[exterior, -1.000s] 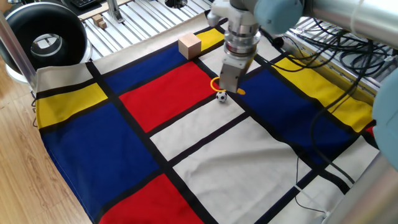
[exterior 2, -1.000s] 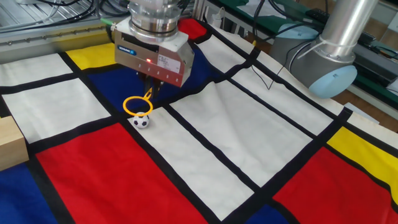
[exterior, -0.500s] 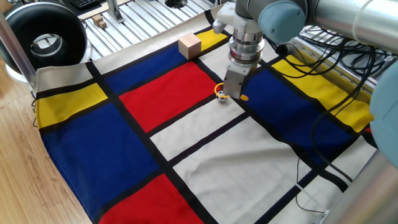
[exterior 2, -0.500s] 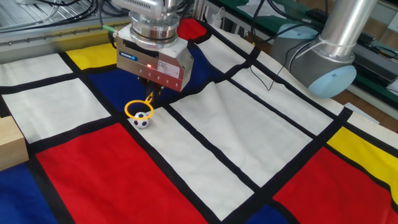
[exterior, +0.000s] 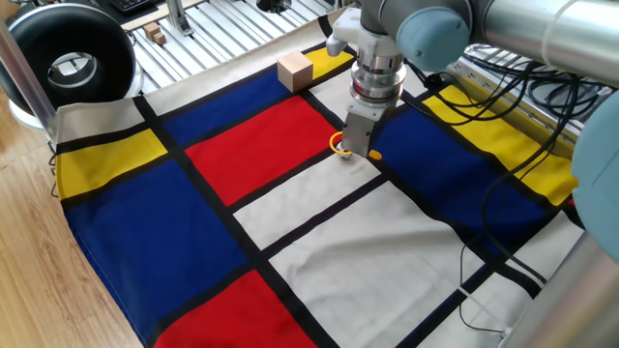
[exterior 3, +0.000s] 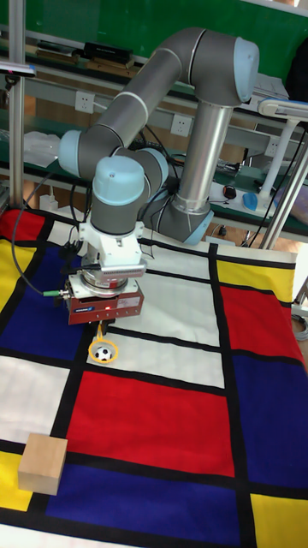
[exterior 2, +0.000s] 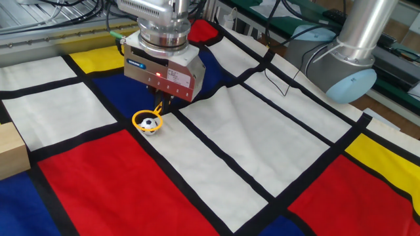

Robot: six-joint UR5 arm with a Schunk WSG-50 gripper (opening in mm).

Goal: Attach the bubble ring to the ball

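Note:
The yellow bubble ring (exterior 2: 134, 120) lies low over the cloth and encircles the tiny black-and-white ball (exterior 2: 151, 124). In the tall fixed view the ball (exterior 3: 104, 352) sits inside the ring (exterior 3: 92, 351). My gripper (exterior 2: 161, 103) points straight down just behind the ball and is shut on the ring's short handle. In one fixed view only part of the ring (exterior: 335, 145) shows to the left of the gripper (exterior: 357, 147), and the ball is partly visible beside the fingers.
A tan wooden cube (exterior: 295, 71) stands on the colour-block cloth (exterior 2: 249, 151) well away from the ball. A black round device (exterior: 68, 56) sits off the far corner. My own arm's grey base (exterior 2: 341, 72) and a thin cable (exterior 2: 279, 78) lie beyond the cloth.
The gripper has come down and shifted slightly with the ring. The ring was above and behind the ball a second ago and now surrounds it. The ball has stayed in place.

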